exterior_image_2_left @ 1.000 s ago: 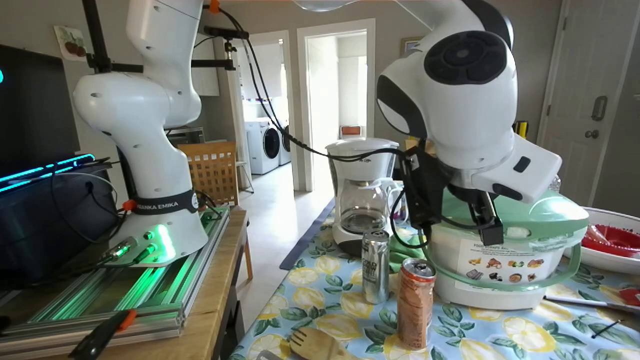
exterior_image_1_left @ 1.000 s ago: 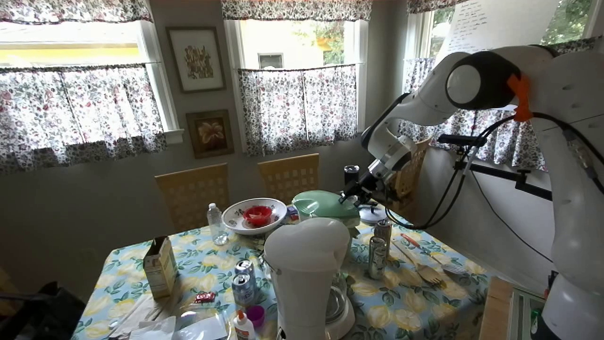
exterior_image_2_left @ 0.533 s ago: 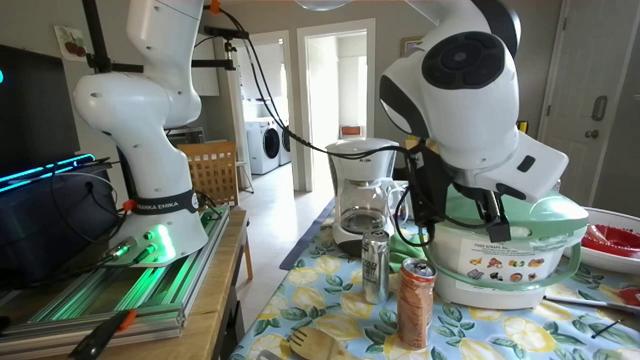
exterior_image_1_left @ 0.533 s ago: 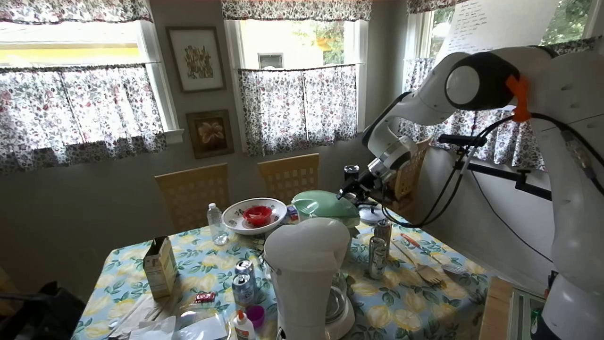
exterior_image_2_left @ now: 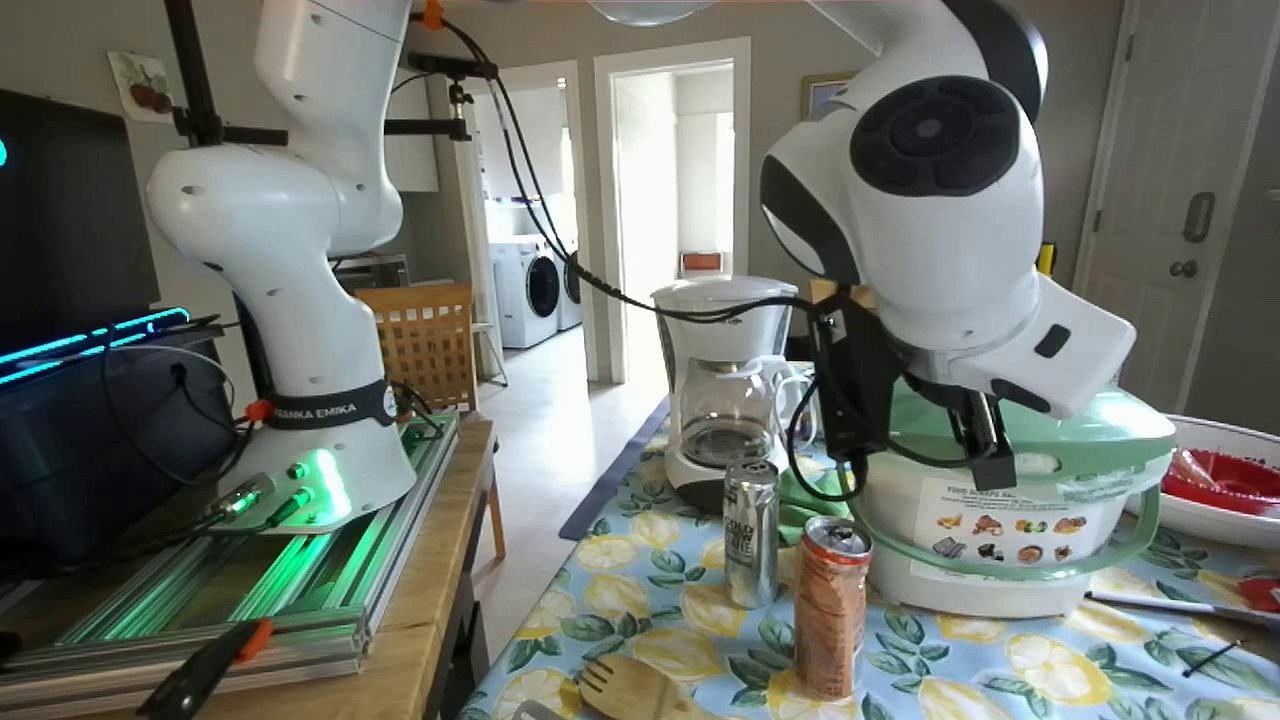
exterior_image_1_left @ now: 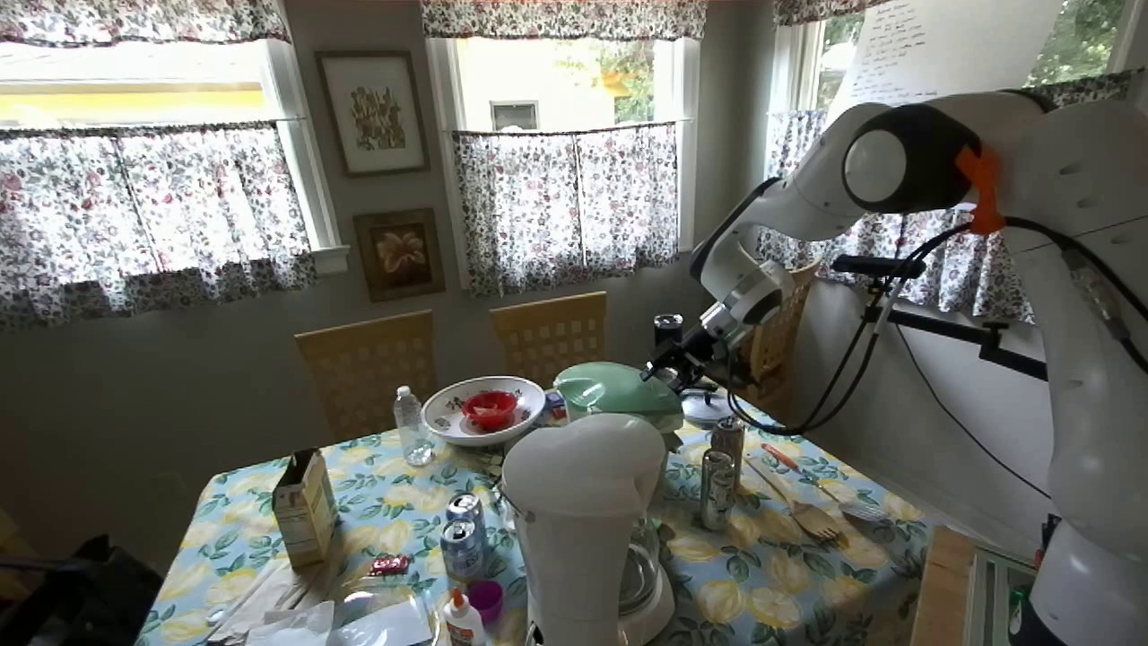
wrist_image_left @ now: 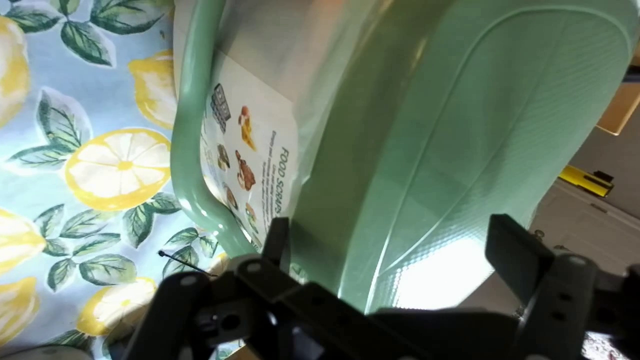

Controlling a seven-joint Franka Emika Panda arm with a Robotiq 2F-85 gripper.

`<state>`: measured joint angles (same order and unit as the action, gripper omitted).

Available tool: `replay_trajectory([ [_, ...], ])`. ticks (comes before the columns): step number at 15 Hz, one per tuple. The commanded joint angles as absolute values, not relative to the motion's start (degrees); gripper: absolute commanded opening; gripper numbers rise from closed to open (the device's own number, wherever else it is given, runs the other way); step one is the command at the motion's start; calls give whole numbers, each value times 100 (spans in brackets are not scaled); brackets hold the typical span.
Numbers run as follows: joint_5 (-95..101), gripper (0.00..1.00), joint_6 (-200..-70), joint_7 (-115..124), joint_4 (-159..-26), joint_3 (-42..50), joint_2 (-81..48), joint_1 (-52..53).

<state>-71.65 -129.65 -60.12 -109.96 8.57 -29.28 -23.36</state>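
The lid (wrist_image_left: 465,125) is soft green, and the bin (exterior_image_2_left: 980,597) is white. Its handle (wrist_image_left: 189,125) is green too. The label (wrist_image_left: 270,145) is white with little food pictures in yellow, orange and brown. The end effector (wrist_image_left: 390,240) is black. The robot arm (exterior_image_2_left: 960,250) is white with black patches. The tablecloth (wrist_image_left: 30,155) is light blue with yellow lemons and green leaves. The silver can (exterior_image_2_left: 752,560) has dark letters, and the orange can (exterior_image_2_left: 830,620) has a silver top edge. The small bowl (exterior_image_1_left: 489,421) is red. The curtains (exterior_image_1_left: 520,197) are white with red and dark flowers.
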Motion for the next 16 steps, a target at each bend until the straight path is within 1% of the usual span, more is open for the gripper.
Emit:
replay_trajectory([
  [1,-7164,100,-12691,-5968,-10788,935,-3120,-2297],
  [7,-7244,100,-12453,-5999,-10705,942,-3211,-2334],
  [13,-7245,100,-12500,-6004,-10641,954,-3213,-2288],
  [14,-7240,96,-12527,-6004,-10643,957,-3211,-2276],
  [15,-7239,74,-12522,-5996,-10640,957,-3211,-2275],
  [16,-7243,72,-12516,-5998,-10634,954,-3212,-2275],
])
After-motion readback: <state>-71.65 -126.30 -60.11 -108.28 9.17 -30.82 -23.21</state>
